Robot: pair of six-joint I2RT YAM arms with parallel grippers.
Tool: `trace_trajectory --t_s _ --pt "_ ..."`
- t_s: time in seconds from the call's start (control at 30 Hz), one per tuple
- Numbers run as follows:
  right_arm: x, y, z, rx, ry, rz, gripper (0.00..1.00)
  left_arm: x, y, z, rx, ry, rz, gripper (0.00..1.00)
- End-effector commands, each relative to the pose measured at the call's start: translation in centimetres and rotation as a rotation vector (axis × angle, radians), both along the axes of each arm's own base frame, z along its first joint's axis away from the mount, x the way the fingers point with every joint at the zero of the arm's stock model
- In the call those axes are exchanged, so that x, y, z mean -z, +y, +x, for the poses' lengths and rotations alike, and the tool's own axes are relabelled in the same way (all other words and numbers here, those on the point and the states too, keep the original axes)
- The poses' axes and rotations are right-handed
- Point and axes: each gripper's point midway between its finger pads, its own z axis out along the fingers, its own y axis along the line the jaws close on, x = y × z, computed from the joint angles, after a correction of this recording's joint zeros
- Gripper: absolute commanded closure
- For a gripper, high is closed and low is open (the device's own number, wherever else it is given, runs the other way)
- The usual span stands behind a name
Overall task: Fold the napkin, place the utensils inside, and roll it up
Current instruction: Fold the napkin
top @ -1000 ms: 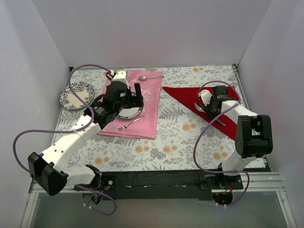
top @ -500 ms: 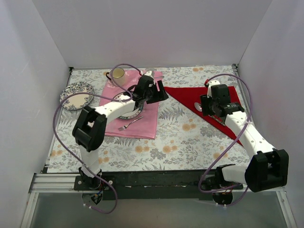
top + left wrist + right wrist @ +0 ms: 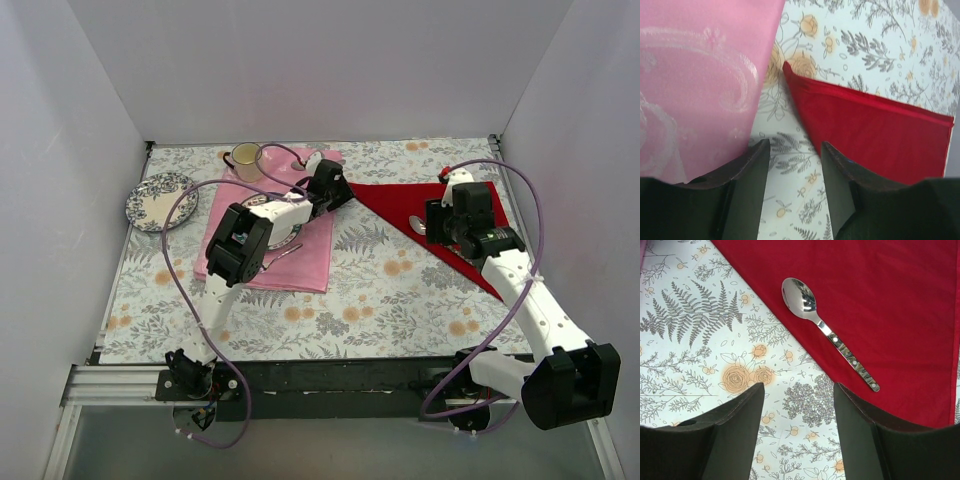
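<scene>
One silver spoon with a dark patterned handle [image 3: 836, 342] lay on the deep red cloth napkin [image 3: 890, 290]. The left hand [image 3: 795, 150] and right hand [image 3: 799, 390] were both open, holding nothing.

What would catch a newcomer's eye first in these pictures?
The deep red napkin, folded into a triangle on the right of the flowered table, stands out most. A spoon with a dark patterned handle lies on it, near the open right gripper. The left gripper hovers at the napkin's left corner, beside the pink cloth.

Dark-handled spoon [image 3: 830, 335] lies on triangular red napkin [image 3: 890, 290].
</scene>
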Motion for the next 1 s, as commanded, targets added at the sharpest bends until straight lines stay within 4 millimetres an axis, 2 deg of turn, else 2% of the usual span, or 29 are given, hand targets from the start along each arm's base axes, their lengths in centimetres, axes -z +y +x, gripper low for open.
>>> trace_trajectory --t_s 0.0,0.1,0.23,0.4,0.43,0.5,0.53,0.63,0.7,0.8,0.87,0.97 --pt "-1.0 0.5 0.6 -0.012 -0.054 0.030 0.35 -2.3 0.9 3.4 -0.144 -0.080 -0.018 0.55" --pt "-0.8 0.6 0.5 -0.019 -0.062 0.027 0.35 -1.9 0.7 4.1 -0.153 -0.093 -0.024 0.55" --pt "-1.0 0.5 0.4 -0.021 -0.072 0.015 0.35 -0.4 0.0 4.3 -0.149 -0.078 -0.050 0.55" --pt "-1.4 0.3 0.4 -0.017 -0.083 0.001 0.35 0.4 0.2 4.5 -0.157 -0.082 -0.030 0.57" --pt "-1.3 0.3 0.4 -0.017 -0.081 0.000 0.35 -0.3 0.0 5.2 -0.152 -0.109 -0.046 0.61" --pt "-1.2 0.3 0.4 -0.017 -0.069 -0.002 0.35 0.2 -0.5 5.2 -0.117 -0.114 -0.046 0.65" --pt "-1.3 0.3 0.3 -0.017 -0.060 -0.004 0.35 0.1 -0.5 5.3 -0.103 -0.121 -0.048 0.72" --pt "-1.6 0.3 0.2 -0.002 -0.045 0.009 0.34 -1.8 -1.3 5.6 -0.031 -0.206 -0.060 0.83" --pt "-1.5 0.4 0.1 0.014 -0.022 0.025 0.33 -4.5 -2.5 5.6 0.028 -0.314 -0.020 0.89" --pt "-0.6 1.7 -0.4 0.005 0.047 0.093 0.32 -7.9 -4.3 5.0 0.112 -0.428 0.015 0.96" --pt "0.2 2.1 -0.8 0.042 0.103 0.142 0.32 -9.3 -6.0 3.6 0.159 -0.468 0.031 0.99" --pt "1.2 0.8 -0.9 0.179 0.142 0.188 0.30 -11.3 -8.2 1.3 0.233 -0.513 0.042 0.99"
